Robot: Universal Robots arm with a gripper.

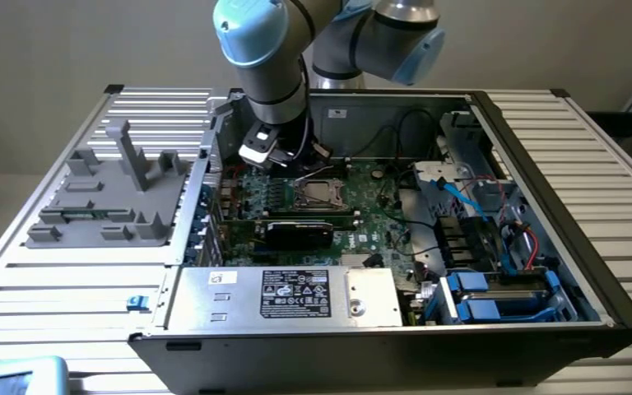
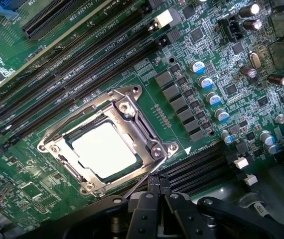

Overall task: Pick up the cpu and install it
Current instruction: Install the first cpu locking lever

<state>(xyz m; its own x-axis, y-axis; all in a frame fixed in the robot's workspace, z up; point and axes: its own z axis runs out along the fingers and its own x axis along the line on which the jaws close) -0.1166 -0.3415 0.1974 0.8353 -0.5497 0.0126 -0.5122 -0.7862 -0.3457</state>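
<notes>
The cpu [image 2: 104,149] lies flat in the motherboard socket, its silver top shining inside the metal retention frame [image 2: 147,124]. In the exterior view the cpu [image 1: 318,195] sits mid-board inside the open computer case. My gripper [image 2: 157,194] hangs just above the board, beside the socket's edge, shut with nothing between its black fingers. The arm comes down from above into the back of the case, so the gripper [image 1: 300,163] sits a little behind the socket.
Black memory slots [image 2: 82,64] run beside the socket, with capacitors [image 2: 209,97] on the other side. A black graphics card [image 1: 299,230] and silver power supply [image 1: 294,295] lie in front. Cables and blue drive bays [image 1: 492,300] fill the exterior view's right; a grey fixture [image 1: 118,197] stands left.
</notes>
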